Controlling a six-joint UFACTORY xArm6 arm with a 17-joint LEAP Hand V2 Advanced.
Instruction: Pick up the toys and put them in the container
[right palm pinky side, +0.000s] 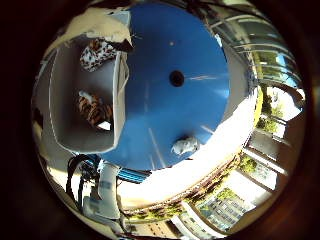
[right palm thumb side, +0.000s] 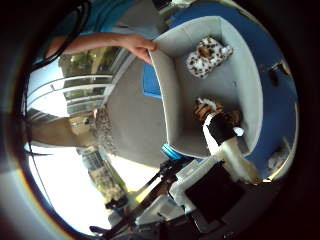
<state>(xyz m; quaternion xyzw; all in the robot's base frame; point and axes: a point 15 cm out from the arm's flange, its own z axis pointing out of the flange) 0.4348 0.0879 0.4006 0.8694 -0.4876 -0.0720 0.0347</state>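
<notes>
Two toys (right palm thumb side: 209, 56) (one (right palm pinky side: 185, 145) outside) in container (right palm thumb side: 167, 95)

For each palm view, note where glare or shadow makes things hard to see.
Little finger side view: sunlight whitens the blue table's edge beside the grey toy. Thumb side view: bright ground washes out, while the container with its toys stays evenly lit.

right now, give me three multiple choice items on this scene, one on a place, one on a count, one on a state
1. Where is the striped tiger toy?
A. in the grey container
B. on the blue table
C. on the floor

2. How many toys lie in the container?
A. none
B. two
C. four

3. What touches the container's rim?
A. nothing
B. a white toy
C. a person's hand

Answers: 1 A, it lies inside the walls. 2 B, the tiger and a spotted toy. 3 C, fingers rest on the rim in the thumb side view.
</notes>
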